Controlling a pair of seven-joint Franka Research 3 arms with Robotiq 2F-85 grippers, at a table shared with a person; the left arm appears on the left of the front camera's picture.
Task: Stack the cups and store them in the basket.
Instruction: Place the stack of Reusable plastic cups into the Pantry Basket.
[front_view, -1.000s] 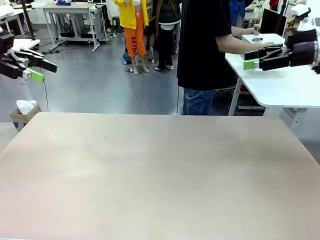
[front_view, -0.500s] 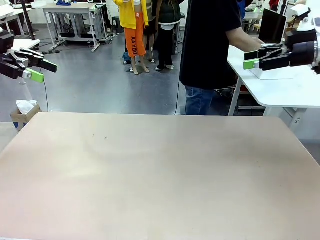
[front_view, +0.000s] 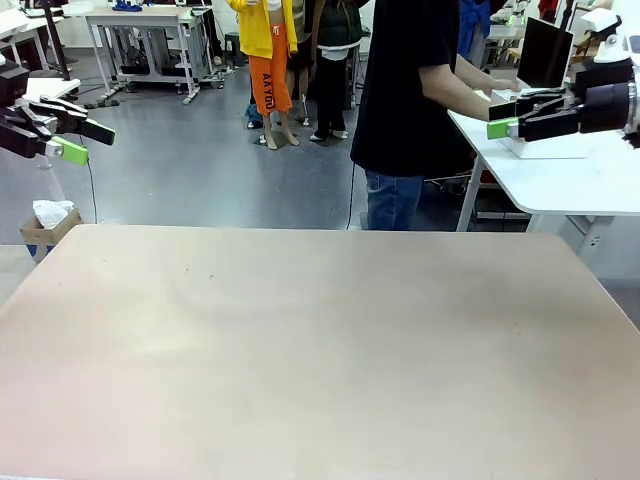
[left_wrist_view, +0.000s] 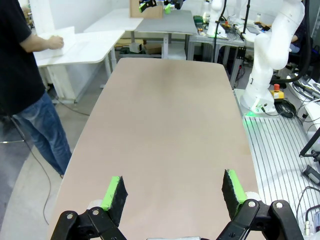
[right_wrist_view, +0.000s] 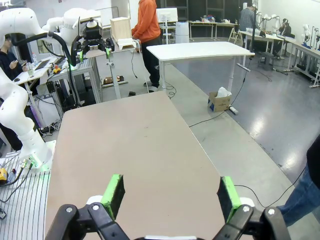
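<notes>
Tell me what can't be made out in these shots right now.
- Person's hands: in the front view the right gripper stands in front of them at the side table, so what they touch is unclear.
- Person: cut off by the left wrist view's left edge.
- Left gripper: its arm is cut off by the front view's left edge.

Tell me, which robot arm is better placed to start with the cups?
Neither yet. The left gripper and right gripper both hang open, high at opposite sides of the table. The person is turned toward a white side table.
</notes>
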